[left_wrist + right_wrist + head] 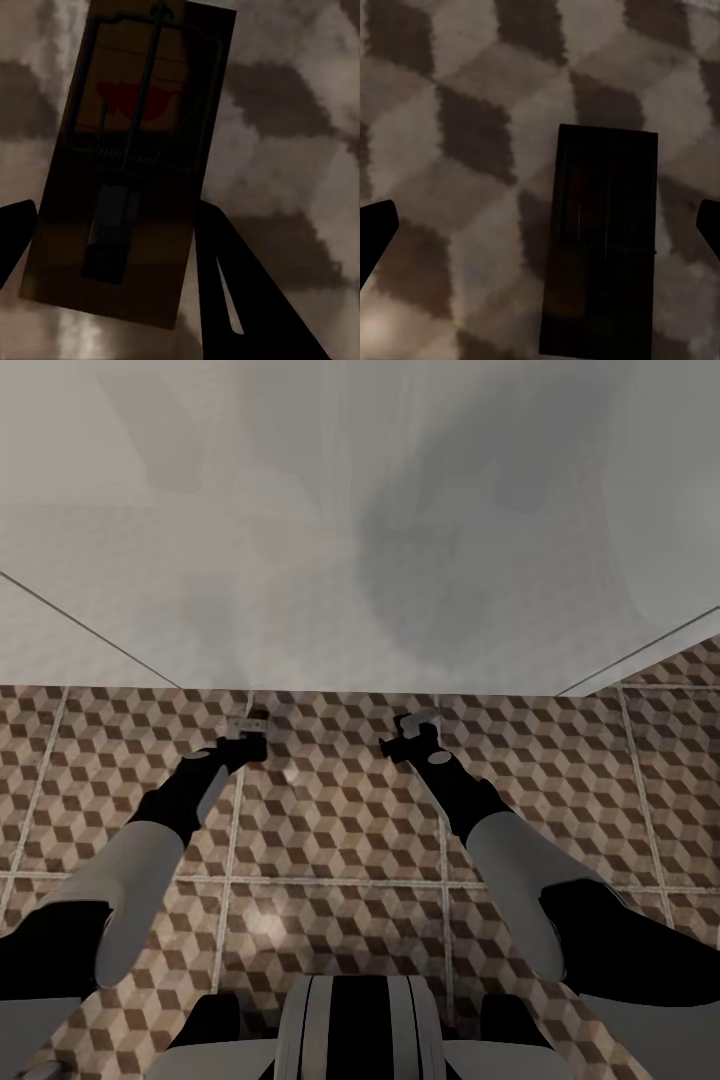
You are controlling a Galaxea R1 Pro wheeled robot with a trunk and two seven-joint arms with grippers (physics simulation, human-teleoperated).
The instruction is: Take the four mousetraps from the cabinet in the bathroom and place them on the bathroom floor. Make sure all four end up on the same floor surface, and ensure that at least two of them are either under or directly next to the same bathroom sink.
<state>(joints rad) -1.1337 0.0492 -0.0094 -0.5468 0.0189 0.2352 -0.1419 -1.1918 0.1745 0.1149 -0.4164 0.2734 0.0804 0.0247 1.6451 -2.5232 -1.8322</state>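
1. Head view: both arms reach forward and low over the bathroom floor [330, 830], toward the edge of a pale, blurred white mass that fills the upper part; what it is I cannot tell.
2. Left claw [248, 728] is clenched on a mousetrap [127, 161]; in the left wrist view one dark finger [247, 292] presses its long edge, and the brown board with wire bar and red patch sits between the fingers above the cube-patterned tiles.
3. Right claw [415, 728] looks released: in the right wrist view its two fingertips [375, 229] stand wide apart, and a second mousetrap [604, 240] lies dark and flat between them, seemingly on the tiles and touched by neither.
4. Risk: opening the left claw while the trap is tilted or off the floor could let it drop and flip or skid away.
5. Risk: the right claw, pulling away, could nudge the trap lying below it.
6. No container appears, so nothing can be said of contents.
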